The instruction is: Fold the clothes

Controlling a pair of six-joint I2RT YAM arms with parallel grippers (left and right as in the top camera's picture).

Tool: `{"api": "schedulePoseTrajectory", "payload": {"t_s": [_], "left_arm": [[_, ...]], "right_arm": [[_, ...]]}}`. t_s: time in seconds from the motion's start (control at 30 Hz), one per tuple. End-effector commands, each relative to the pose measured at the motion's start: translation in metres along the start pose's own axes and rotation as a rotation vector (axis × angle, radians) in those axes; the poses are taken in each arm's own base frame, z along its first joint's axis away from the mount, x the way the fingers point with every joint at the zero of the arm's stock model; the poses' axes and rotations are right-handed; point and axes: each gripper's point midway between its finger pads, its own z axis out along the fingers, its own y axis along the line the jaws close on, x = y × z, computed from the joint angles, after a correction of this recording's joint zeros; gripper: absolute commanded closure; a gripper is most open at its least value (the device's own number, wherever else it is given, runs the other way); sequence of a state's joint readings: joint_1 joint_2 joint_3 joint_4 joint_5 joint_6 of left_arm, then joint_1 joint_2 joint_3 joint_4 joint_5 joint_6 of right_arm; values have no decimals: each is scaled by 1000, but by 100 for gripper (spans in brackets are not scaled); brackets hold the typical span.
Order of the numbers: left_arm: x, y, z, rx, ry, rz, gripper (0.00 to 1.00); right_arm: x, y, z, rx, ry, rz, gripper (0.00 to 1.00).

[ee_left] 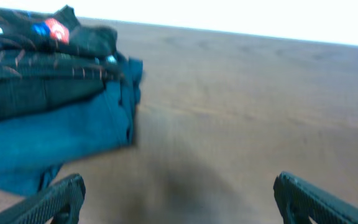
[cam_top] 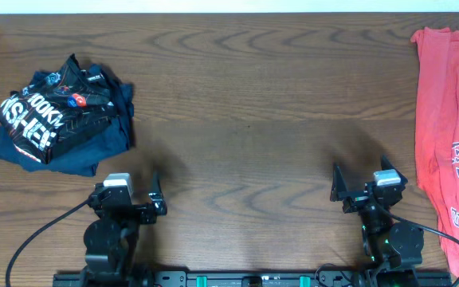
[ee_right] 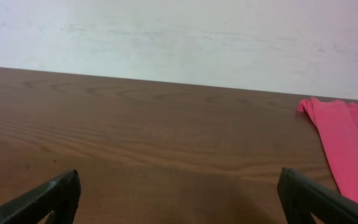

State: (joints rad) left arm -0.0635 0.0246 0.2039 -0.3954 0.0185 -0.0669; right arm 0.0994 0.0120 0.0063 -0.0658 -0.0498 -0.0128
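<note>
The clothes lie in two places. At the far left, a folded black jersey (cam_top: pixel 50 108) with white lettering rests on a folded blue shirt (cam_top: pixel 106 135). A red shirt (cam_top: pixel 449 119) with white lettering lies spread along the right edge. My left gripper (cam_top: pixel 126 189) stands open just in front of the pile, touching nothing. In the left wrist view the black jersey (ee_left: pixel 36 43) and blue shirt (ee_left: pixel 55 130) fill the upper left, beyond my left gripper (ee_left: pixel 179 186). My right gripper (cam_top: pixel 362 179) is open over bare wood, left of the red shirt (ee_right: pixel 347 143). Nothing sits between its fingers (ee_right: pixel 179 180).
The brown wooden table (cam_top: pixel 245 104) stretches between the two heaps. A white wall (ee_right: pixel 179 37) rises behind its far edge. Black cables (cam_top: pixel 38 231) run from both grippers outward and down to the front edge.
</note>
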Motion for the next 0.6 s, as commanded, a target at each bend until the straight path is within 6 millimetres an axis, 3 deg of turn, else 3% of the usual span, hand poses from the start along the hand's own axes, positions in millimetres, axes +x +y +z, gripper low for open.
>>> {"api": "schedulePoseTrajectory", "payload": {"t_s": [0.0, 0.13, 0.2, 0.4, 0.57], "left_arm": [[-6, 5, 8, -19, -85, 28, 2], [-26, 4, 17, -14, -262, 79, 2], [-27, 4, 18, -17, -279, 104, 2], [6, 8, 26, -26, -143, 109, 2], [6, 8, 26, -26, -142, 110, 2]], "right_arm": [[0, 0, 0, 0, -1, -18, 1], [0, -1, 0, 0, -1, -18, 1], [0, -1, 0, 0, -1, -18, 1], [0, 0, 0, 0, -1, -18, 1], [0, 0, 0, 0, -1, -18, 1]]}}
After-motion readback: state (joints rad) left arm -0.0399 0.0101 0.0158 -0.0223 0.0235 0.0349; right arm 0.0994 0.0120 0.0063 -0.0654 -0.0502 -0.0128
